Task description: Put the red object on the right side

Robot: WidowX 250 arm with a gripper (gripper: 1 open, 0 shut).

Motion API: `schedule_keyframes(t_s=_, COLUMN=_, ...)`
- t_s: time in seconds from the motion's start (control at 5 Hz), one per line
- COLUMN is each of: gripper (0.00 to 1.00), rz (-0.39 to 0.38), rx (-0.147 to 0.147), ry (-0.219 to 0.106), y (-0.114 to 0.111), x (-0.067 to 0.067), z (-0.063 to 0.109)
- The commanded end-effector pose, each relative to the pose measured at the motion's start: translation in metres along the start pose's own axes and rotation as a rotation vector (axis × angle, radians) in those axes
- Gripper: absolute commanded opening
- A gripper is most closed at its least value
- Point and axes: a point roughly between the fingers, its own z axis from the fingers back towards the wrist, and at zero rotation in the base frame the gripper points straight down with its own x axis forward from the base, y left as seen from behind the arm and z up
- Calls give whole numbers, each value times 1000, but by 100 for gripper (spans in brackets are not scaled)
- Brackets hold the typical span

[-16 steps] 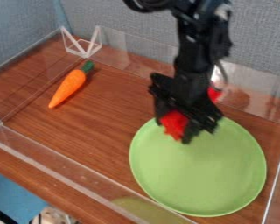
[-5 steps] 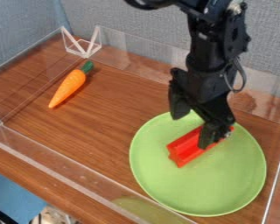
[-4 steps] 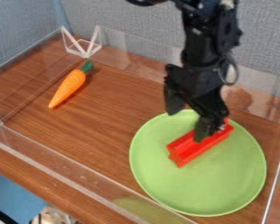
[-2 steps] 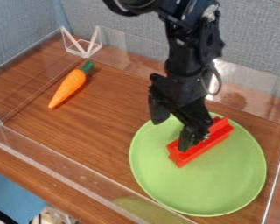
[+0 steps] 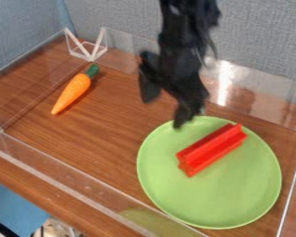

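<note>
The red object (image 5: 213, 149), a bright red bar, lies flat and diagonal on the round green plate (image 5: 200, 190) at the right of the table. My gripper (image 5: 166, 104) hangs just up and left of the plate, apart from the bar. It is motion-blurred, but its two dark fingers (image 5: 150, 89) stand spread apart with nothing between them, so it is open and empty.
An orange toy carrot (image 5: 73, 91) with a green top lies on the wooden table at the left. A white wire stand (image 5: 84, 43) sits in the back left corner. Clear plastic walls (image 5: 255, 88) ring the table.
The gripper let go of the red bar on the plate, then rose and moved left, away from it. The bar stays on the plate.
</note>
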Motion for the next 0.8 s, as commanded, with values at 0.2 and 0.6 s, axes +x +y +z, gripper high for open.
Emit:
schedule_keyframes(t_s=0.2, gripper=100, rz=-43, rx=6, ry=-85, y=38, x=16, z=26)
schedule_keyframes(t_s=0.6, gripper=100, rz=-72, rx=-19, ry=-113, y=30, x=47, z=12)
